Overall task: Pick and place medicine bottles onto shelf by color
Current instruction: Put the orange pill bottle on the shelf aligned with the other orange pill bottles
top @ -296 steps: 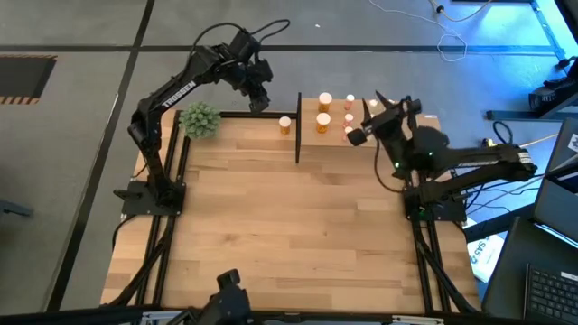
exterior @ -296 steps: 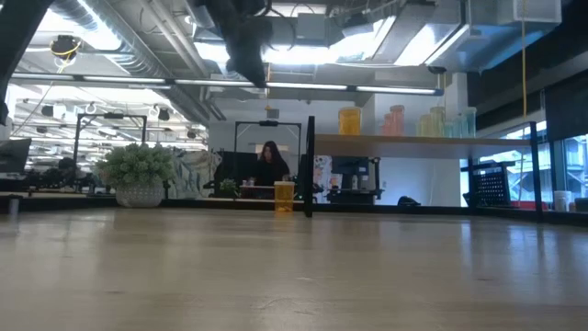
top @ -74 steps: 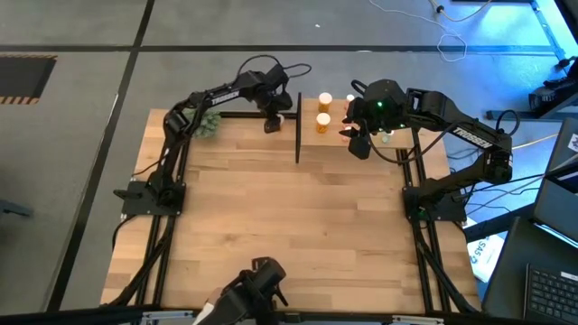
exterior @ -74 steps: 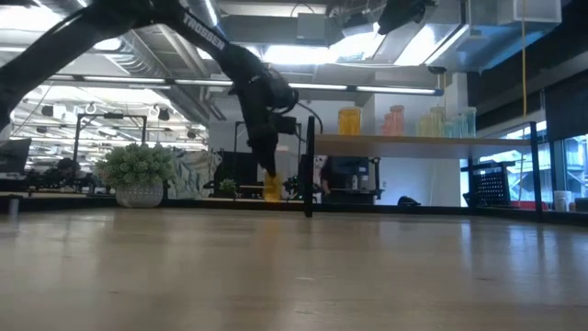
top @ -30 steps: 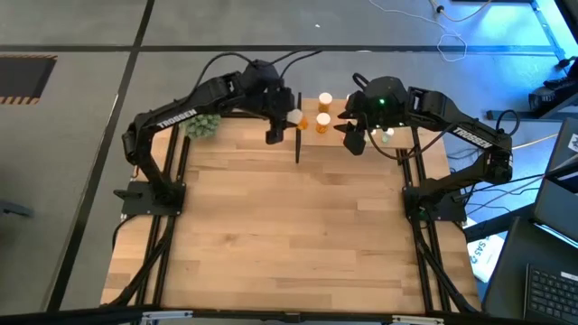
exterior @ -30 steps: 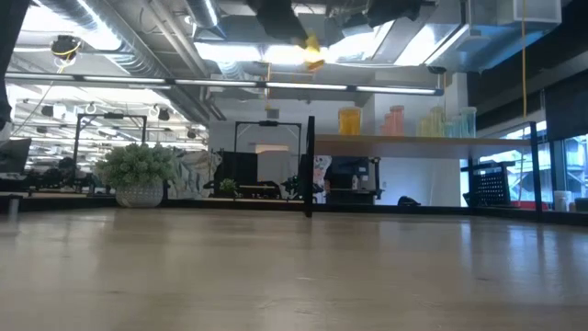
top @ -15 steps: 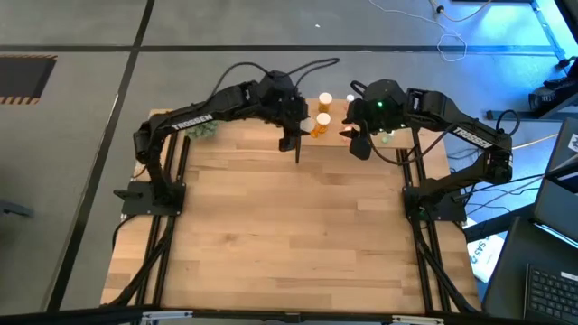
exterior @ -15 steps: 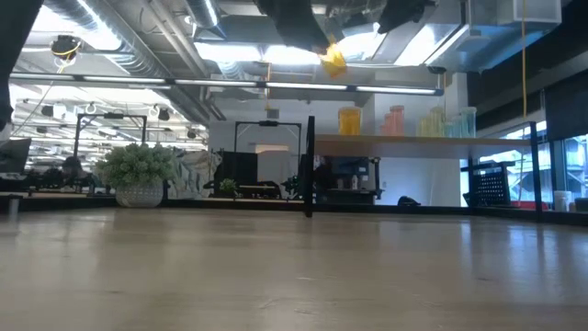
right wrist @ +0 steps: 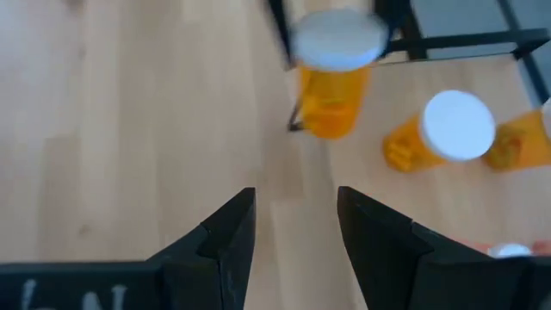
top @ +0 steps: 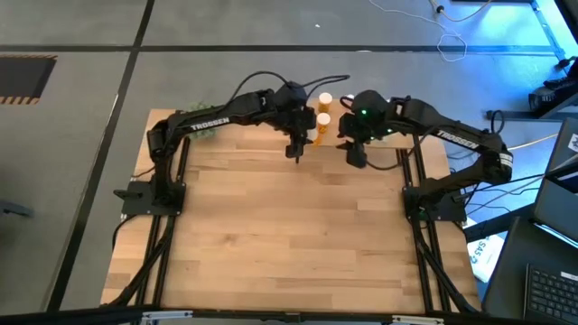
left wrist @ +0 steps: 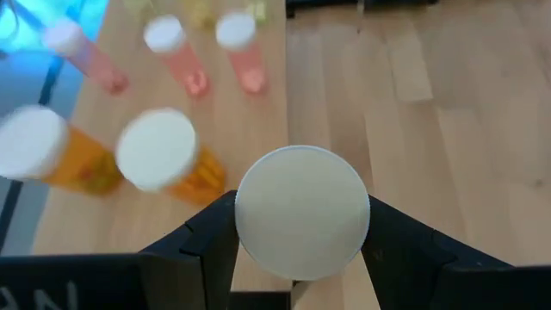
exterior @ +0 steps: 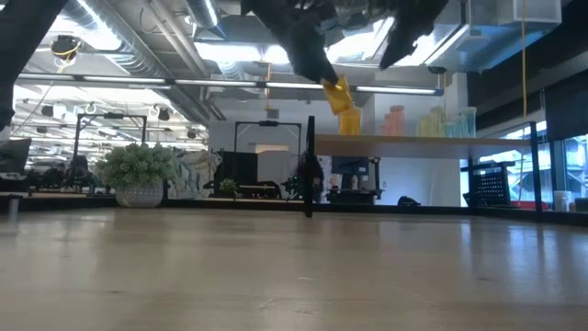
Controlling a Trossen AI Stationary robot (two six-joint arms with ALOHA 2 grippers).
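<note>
Left gripper (left wrist: 297, 258) clamped around orange bottle (left wrist: 302, 213) above shelf (left wrist: 258, 120); right gripper (right wrist: 294, 226) apparently parted, empty.

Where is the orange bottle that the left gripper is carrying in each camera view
High view: orange bottle near the top centre, at the shelf edge.
Low view: upper centre, tilted, above the shelf board.
Left wrist view: bottom centre, pale cap between the left gripper fingers.
Right wrist view: top centre.
Shared landmark: the shelf's black post.
</note>
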